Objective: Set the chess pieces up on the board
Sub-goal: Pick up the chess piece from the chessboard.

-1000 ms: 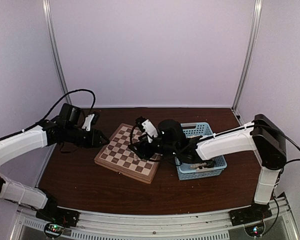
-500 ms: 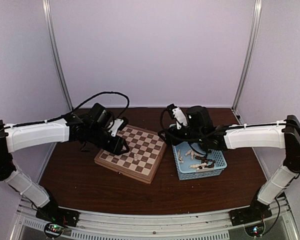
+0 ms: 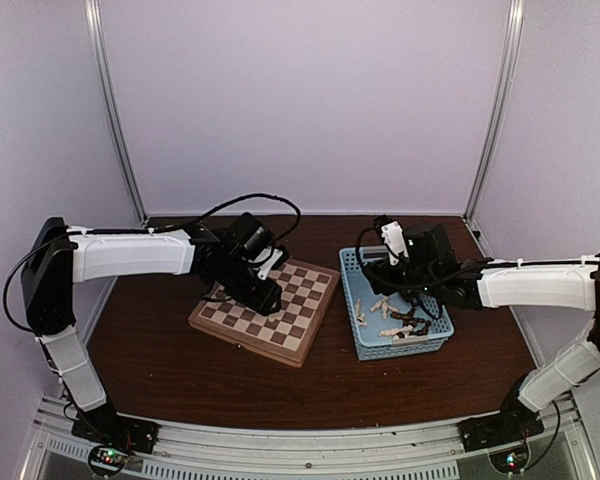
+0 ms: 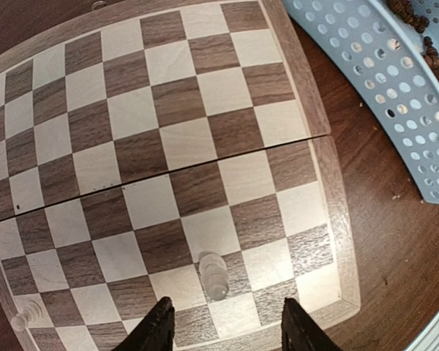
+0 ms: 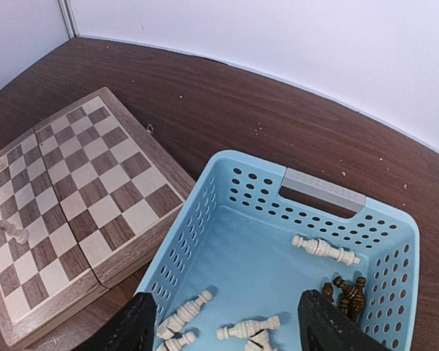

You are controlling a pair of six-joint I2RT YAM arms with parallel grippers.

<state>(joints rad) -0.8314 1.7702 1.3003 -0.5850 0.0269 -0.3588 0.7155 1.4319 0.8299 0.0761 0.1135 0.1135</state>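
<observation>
The board (image 4: 183,95) lies under my left gripper (image 4: 225,333), which hovers open over its middle. One cream chess piece (image 4: 214,274) stands on a square just ahead of the fingertips, touching neither. A second cream piece (image 4: 25,314) stands at the board's corner. In the top view the left gripper (image 3: 268,300) is over the board (image 3: 295,325). My right gripper (image 5: 230,329) hangs open and empty above the basket, over several cream pieces (image 5: 179,316) and dark pieces (image 5: 345,292) lying on its floor. Both standing pieces (image 5: 16,234) also show from there.
The light-blue perforated basket (image 3: 347,290) sits right of the board, nearly touching it; its wall (image 4: 366,73) is close to the left gripper. Its grey handle (image 5: 323,189) faces the back wall. Dark brown table (image 5: 227,110) surrounds both, with metal frame posts behind.
The left arm swung right across the board and its jaws widened a little, short of the standing cream piece. The right arm drew back from the board to above the basket.
</observation>
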